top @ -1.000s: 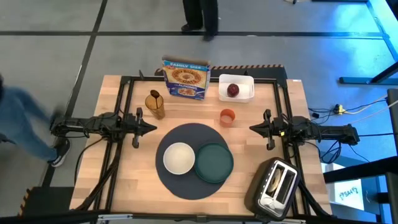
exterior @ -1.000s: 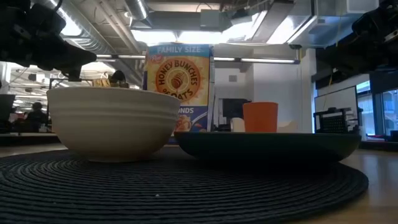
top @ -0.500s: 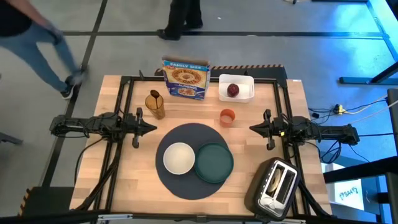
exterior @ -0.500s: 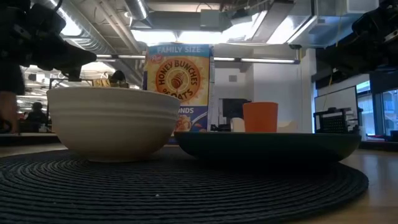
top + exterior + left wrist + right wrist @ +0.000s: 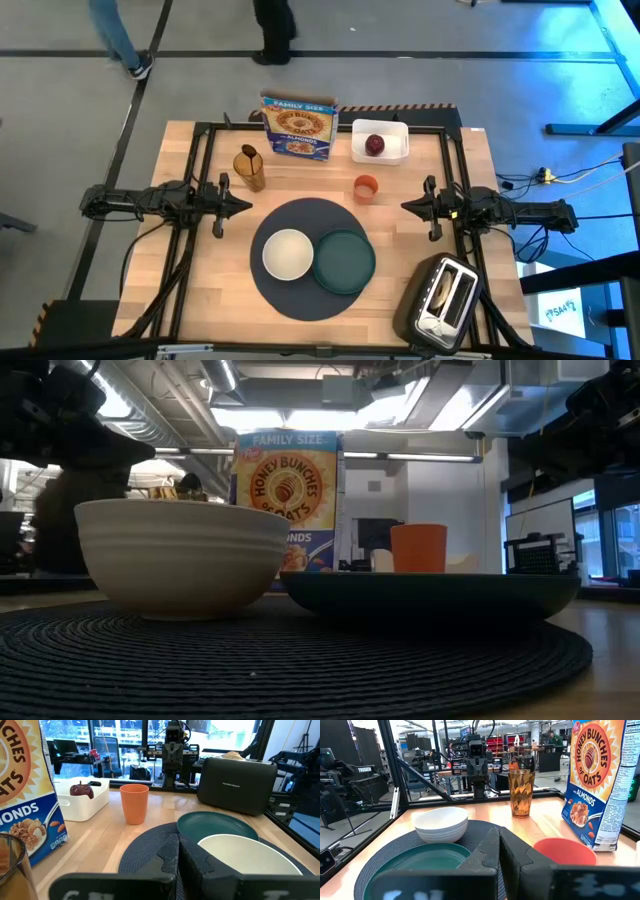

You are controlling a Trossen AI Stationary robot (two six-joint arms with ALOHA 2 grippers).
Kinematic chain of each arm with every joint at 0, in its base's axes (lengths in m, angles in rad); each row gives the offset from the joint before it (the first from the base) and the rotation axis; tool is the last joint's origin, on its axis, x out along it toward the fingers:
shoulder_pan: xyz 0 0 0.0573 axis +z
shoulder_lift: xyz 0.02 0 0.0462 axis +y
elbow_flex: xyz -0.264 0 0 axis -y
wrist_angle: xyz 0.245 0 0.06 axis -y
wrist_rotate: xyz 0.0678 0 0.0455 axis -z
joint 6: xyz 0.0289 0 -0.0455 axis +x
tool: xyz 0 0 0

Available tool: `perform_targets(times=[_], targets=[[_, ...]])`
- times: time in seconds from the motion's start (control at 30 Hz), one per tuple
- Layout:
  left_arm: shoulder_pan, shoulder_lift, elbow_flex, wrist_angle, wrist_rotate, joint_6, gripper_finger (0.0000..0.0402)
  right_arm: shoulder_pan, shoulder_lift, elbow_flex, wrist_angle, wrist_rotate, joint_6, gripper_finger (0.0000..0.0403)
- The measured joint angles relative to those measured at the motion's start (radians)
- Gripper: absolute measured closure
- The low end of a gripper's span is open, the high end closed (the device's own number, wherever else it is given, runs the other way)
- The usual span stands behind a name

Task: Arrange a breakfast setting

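Observation:
A large round dark grey mat (image 5: 290, 290) lies at the table's middle, carrying a white bowl (image 5: 287, 254) and a dark green plate (image 5: 344, 262) side by side. A small orange cup (image 5: 365, 187) stands beyond the mat. A red apple (image 5: 374, 145) lies in a white tub (image 5: 395, 150). A bagel (image 5: 232, 755) sticks up from the toaster (image 5: 443, 297). My left gripper (image 5: 247, 207) is shut and empty, left of the mat. My right gripper (image 5: 405, 207) is shut and empty, right of the cup. Loose brown cereal is out of view.
A cereal box (image 5: 298, 127) stands at the far edge. An amber glass (image 5: 250, 168) stands near my left gripper. The black-and-silver toaster sits at the near right corner. A black frame (image 5: 200, 130) rings the table. People walk on the floor beyond the far edge.
Both arms have kept still. People beyond the table's far edge have walked across the floor.

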Motion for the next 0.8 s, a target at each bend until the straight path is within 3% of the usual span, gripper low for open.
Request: perform_targets(times=[0.17,0.27,0.53,0.8], targets=[[0.0,0.0,0.0,0.0,0.0,0.0,0.0401,0.0,0.0,0.0,0.039,0.016,0.0,0.0403],[0.0,0.0,0.0,0.0,0.0,0.0,0.0401,0.0,0.006,0.0,0.083,0.15,0.038,0.0403],[0.0,0.0,0.0,0.0,0.0,0.0,0.0401,0.0,0.009,0.0,0.183,0.467,0.62,0.0403],[0.0,0.0,0.0,0.072,0.0,0.0,0.0401,0.0,0.01,0.0,0.247,0.6,0.964,0.0403]])
